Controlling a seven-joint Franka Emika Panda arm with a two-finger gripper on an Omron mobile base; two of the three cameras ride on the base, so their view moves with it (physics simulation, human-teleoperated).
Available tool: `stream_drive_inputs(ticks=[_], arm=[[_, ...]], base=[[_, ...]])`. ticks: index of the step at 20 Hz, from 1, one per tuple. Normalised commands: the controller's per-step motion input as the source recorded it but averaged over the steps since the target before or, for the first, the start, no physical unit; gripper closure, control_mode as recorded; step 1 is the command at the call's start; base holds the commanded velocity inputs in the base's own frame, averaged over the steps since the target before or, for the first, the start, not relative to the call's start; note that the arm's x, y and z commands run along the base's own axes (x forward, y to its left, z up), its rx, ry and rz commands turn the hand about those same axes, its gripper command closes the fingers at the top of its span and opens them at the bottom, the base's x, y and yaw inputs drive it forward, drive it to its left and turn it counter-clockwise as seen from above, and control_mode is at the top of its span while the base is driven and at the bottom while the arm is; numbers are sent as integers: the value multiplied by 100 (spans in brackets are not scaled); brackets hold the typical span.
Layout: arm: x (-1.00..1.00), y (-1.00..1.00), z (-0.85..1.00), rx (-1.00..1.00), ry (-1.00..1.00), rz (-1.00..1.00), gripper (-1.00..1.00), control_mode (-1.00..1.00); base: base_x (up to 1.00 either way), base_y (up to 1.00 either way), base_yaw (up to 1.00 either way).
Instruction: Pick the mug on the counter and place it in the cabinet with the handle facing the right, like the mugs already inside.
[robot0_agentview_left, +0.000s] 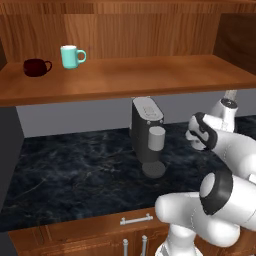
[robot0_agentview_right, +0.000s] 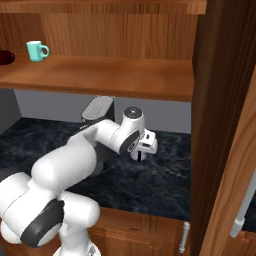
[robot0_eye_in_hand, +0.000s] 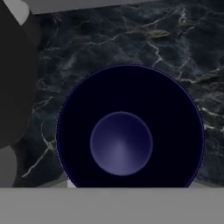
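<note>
Cabinet (robot0_agentview_left: 150, 75) shelf board carries the two mugs at its left end: teal mug (robot0_agentview_left: 72, 56) and maroon cup (robot0_agentview_left: 36, 67), handles to the right. Desk (robot0_agentview_left: 75, 175) below, black marble, holds a coffee machine (robot0_agentview_left: 147, 135). Arm reaches low over the desk to the right of the machine; gripper (robot0_agentview_right: 140, 154) points down at the desk. Hand view looks straight down into the mug (robot0_eye_in_hand: 129, 131), navy inside, standing on the desk directly under the hand; its handle not visible. Jaws: cannot tell whether parted or clamped. Judgement: mug not yet lifted; grasp, lift, turning and shelf placement all remain.
</note>
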Motion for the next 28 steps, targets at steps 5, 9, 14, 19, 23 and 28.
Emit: stream_drive_inputs(ticks=[5,9,14,19,23,28], arm=[[-32,3,36,-2,-6,24,100,-100],[-26,5,40,-1,-2,15,100,-100],[-17,11,41,0,0,14,100,-100],[-8,22,37,0,1,17,100,-100],[0,6,10,7,-3,6,100,-100],[-5,16,15,6,-3,12,100,-100]], base=[[0,0,0],[0,0,0],[0,0,0],[0,0,0],[0,0,0],[0,0,0]])
